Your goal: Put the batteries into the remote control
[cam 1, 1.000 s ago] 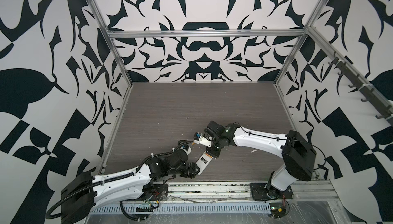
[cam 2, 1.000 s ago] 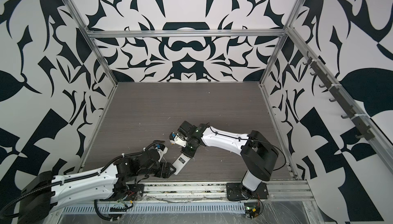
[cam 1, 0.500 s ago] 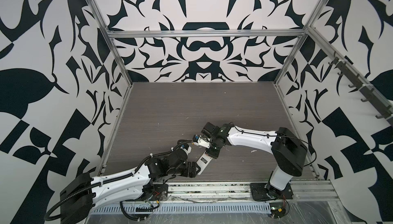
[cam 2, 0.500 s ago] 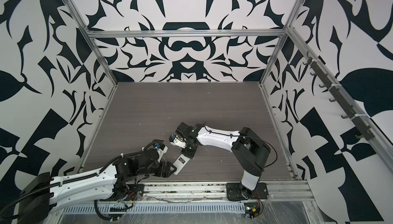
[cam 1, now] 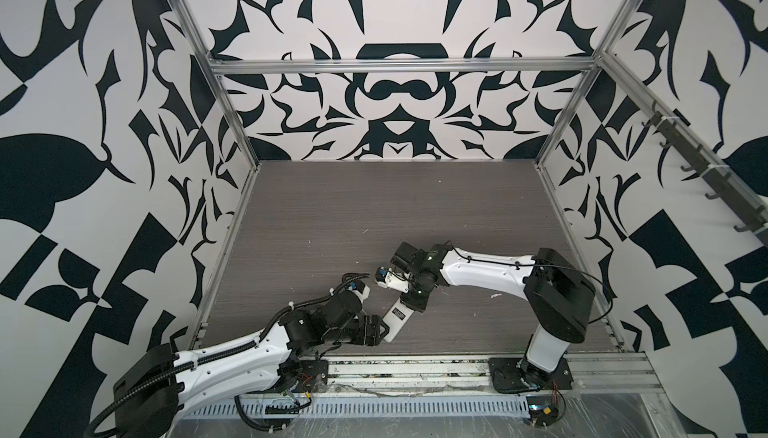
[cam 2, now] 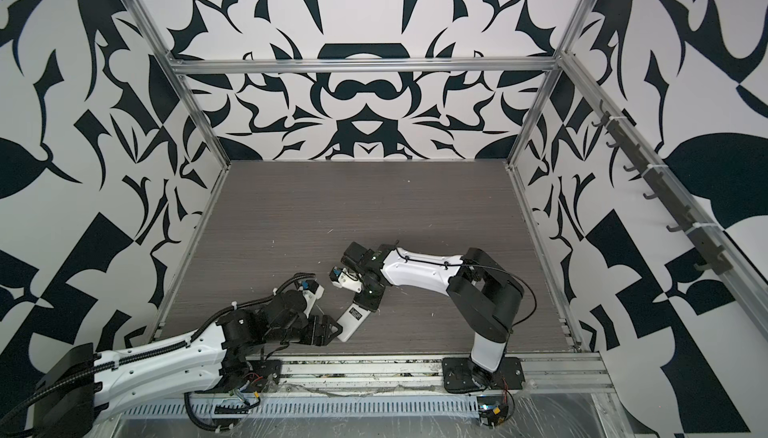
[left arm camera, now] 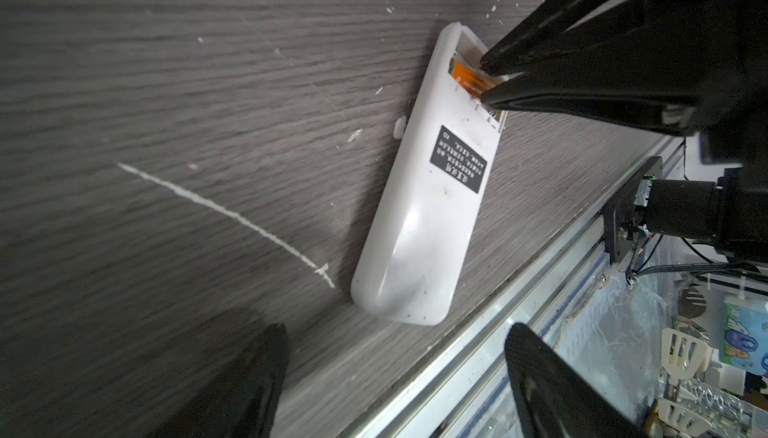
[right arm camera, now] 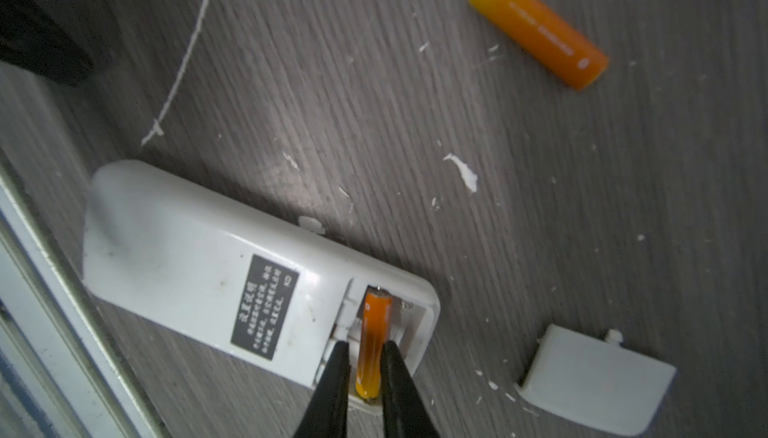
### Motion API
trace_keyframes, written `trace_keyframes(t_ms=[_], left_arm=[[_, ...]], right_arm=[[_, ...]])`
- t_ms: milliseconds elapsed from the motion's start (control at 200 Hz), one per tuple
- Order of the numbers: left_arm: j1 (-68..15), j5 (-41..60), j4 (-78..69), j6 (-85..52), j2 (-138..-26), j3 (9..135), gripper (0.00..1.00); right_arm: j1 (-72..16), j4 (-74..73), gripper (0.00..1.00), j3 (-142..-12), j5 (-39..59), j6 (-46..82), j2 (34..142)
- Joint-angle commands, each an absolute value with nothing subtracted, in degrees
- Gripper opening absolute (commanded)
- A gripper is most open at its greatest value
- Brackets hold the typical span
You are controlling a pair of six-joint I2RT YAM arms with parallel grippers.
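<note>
Item: remote control [right arm camera: 216, 273], lying face down near the table's [cam 1: 374, 215] front edge. My right gripper [right arm camera: 365, 377] is pinching one battery [right arm camera: 374, 344] in its bay; my left gripper [left arm camera: 395, 377] is hanging spread; I am seeing the second battery [right arm camera: 540, 26] loose.

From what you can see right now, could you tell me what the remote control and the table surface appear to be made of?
The remote control looks like smooth, slightly glossy white plastic: soft highlights, scuffs and a dark printed label. The table looks like matte grey wood-grain laminate, judging by its fine streaks; white flecks and scratches mark it.
</note>
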State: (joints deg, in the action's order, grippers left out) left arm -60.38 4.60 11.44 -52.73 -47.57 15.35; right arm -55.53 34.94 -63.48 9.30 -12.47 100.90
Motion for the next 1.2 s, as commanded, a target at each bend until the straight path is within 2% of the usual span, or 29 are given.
trace_keyframes(t_ms=[0, 215, 340, 485, 835, 1195], left_arm=[[-59.87, 5.36, 11.34, -53.28, -46.37, 14.5, 0.86], [-59.85, 5.55, 11.34, -53.15, -45.87, 14.29, 0.86], [-59.84, 5.56, 11.42, -53.08, -45.97, 14.45, 0.86], [-59.85, 5.31, 11.6, -52.98, -45.84, 14.5, 0.86], [-59.81, 5.29, 11.73, -53.05, -45.54, 14.34, 0.86], [-59.83, 5.21, 11.78, -52.87, -45.68, 14.58, 0.86]], right_arm=[[-56.12, 35.71, 0.19, -64.08, 7.64, -12.66, 101.32], [-56.1, 35.58, 0.19, -64.22, 6.64, -12.57, 101.84], [-56.6, 36.03, 0.25, -64.59, 5.35, -12.57, 102.79], [-57.43, 36.47, 0.27, -64.78, 3.21, -12.57, 103.59], [-59.97, 38.94, 0.24, -66.35, -2.31, -12.49, 106.93], [-61.95, 40.21, 0.21, -66.99, -6.85, -4.96, 107.76]])
